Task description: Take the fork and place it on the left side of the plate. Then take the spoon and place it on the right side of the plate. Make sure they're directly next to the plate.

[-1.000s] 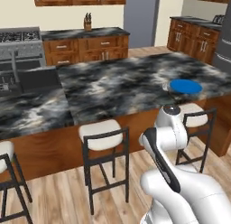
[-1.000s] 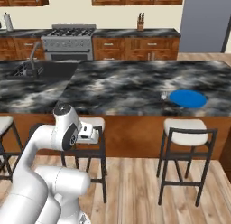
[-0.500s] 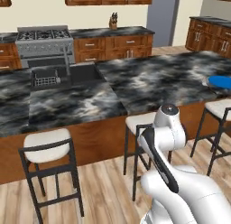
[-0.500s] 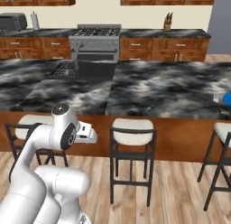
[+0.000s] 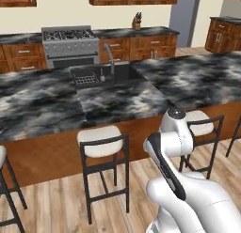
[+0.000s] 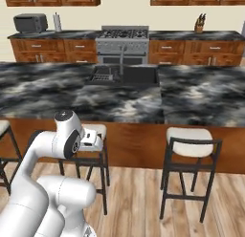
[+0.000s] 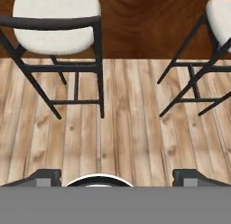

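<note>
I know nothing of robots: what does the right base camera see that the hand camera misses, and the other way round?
Right base view: the black marble counter, the sunken dark sink, the steel stove and a dark grey toaster oven. Hand view: the open gripper, its dark fingertips set wide apart. Both: black-framed stools with white cushions on the pale wooden plank floor.

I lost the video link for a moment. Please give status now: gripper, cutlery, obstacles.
Gripper open, empty, pointing down at wood floor. No fork, spoon or plate located. Island counter with sink ahead; bar stools between arm and counter.
</note>
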